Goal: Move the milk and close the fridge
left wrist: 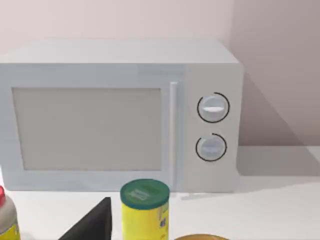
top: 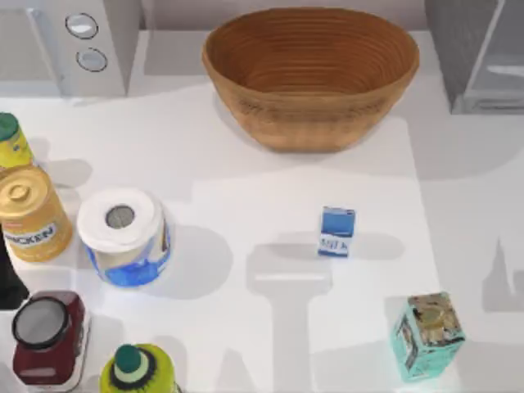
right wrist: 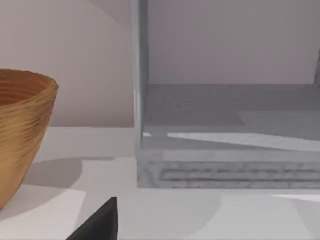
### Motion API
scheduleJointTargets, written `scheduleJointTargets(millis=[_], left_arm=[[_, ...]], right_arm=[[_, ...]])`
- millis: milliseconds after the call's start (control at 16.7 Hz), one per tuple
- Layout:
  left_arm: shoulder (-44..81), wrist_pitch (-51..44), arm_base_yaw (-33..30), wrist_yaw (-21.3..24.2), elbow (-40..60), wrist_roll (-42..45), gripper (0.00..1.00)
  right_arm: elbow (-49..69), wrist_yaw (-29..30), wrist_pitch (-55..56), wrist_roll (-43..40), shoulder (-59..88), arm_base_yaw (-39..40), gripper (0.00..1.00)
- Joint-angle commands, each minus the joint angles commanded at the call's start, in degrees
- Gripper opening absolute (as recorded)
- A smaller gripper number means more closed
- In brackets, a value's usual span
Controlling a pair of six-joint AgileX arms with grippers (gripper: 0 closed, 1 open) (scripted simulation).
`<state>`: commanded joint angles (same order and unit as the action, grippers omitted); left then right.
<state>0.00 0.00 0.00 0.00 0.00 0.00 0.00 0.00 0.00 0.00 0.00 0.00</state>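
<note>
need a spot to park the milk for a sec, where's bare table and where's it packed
Free: the stretch between the toilet roll and the milk, and in front of the basket. Also right of the milk toward the fridge. Crowded: the left edge, with cans and bottles.

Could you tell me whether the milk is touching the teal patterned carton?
Apart. The top view shows bare table between the milk and the teal carton.
</note>
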Motion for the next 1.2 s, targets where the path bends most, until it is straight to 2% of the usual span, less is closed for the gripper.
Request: scheduleJointTargets(millis=[180, 360, 900, 1080, 1200], left_arm=[[0.0, 0.0, 0.0, 0.0, 0.0, 0.0, 1.0], [0.0, 0.0, 0.0, 0.0, 0.0, 0.0, 1.0], [0.0, 0.0, 0.0, 0.0, 0.0, 0.0, 1.0], [0.0, 0.0, 0.0, 0.0, 0.0, 0.0, 1.0], [0.0, 0.0, 0.0, 0.0, 0.0, 0.0, 1.0]], right_arm=[[0.03, 0.78, 0.77, 0.02, 0.77, 0.78, 1.0], [0.2, 6.48, 5.97, 0.15, 6.18, 6.48, 1.0], [1.06, 41.08, 32.02, 0.79, 33.73, 40.87, 1.0], [1.27, 49.24, 38.51, 0.95, 40.52, 48.98, 1.0], [1.36, 52.34, 41.1, 1.02, 43.26, 52.08, 1.0]])
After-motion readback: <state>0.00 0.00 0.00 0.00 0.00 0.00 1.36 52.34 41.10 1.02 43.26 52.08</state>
